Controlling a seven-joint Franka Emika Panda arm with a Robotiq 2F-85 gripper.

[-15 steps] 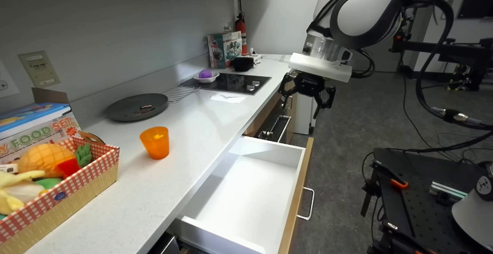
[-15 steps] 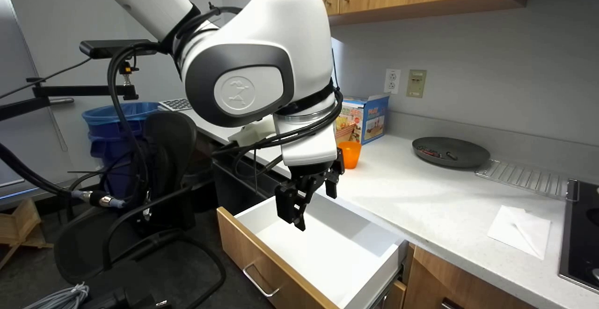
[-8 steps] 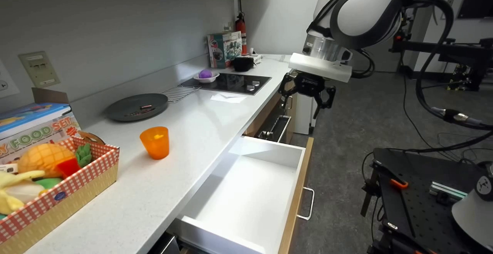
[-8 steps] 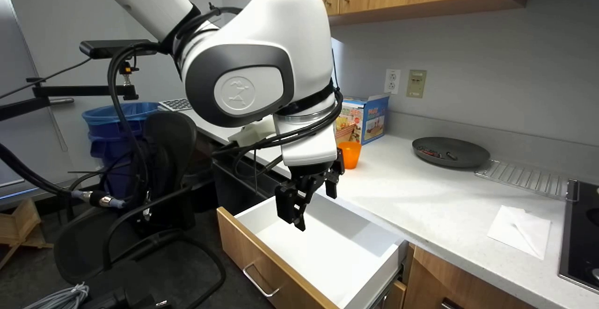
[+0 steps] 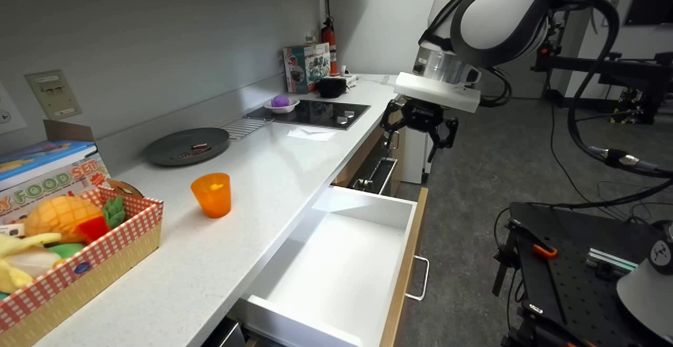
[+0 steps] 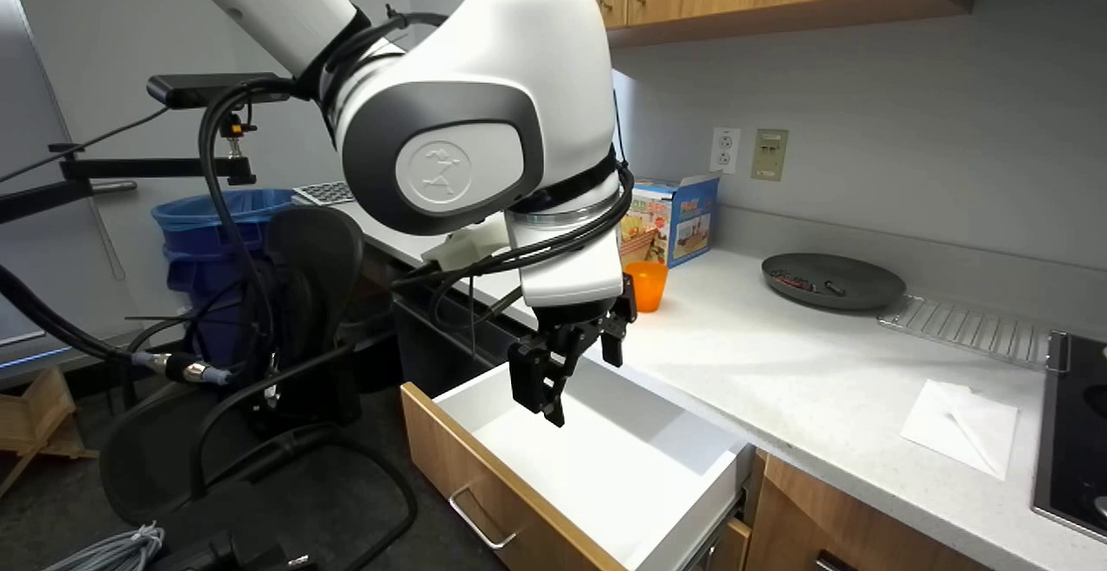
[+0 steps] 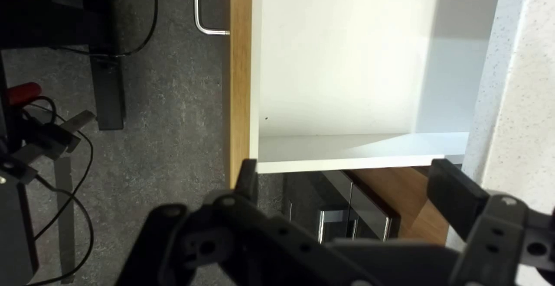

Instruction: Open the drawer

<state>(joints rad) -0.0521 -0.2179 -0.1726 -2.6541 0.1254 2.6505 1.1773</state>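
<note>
Gripper (image 7: 344, 168) hung spread and empty, higher than the drawer (image 5: 339, 252), which stood well out from under the counter (image 5: 263, 179). Opening looked done; safest exit, I judged, was straight up, clear of the handle (image 5: 425, 279).

With the dial centred on the drawer (image 7: 360, 60) in the wrist view, a hand could drop in from above through its open top. The front (image 7: 240, 82) blocks at 9 o'clock, the side wall (image 7: 347, 164) at 6, the countertop (image 7: 529, 82) at 3. Beyond the front, a strip of floor (image 7: 173, 125) leaves passage before the black leg (image 7: 108, 99), though the handle (image 7: 196, 0) juts into it towards 10. The gripper (image 7: 344, 162) hangs above 6, fingers (image 7: 455, 195) apart.
</note>
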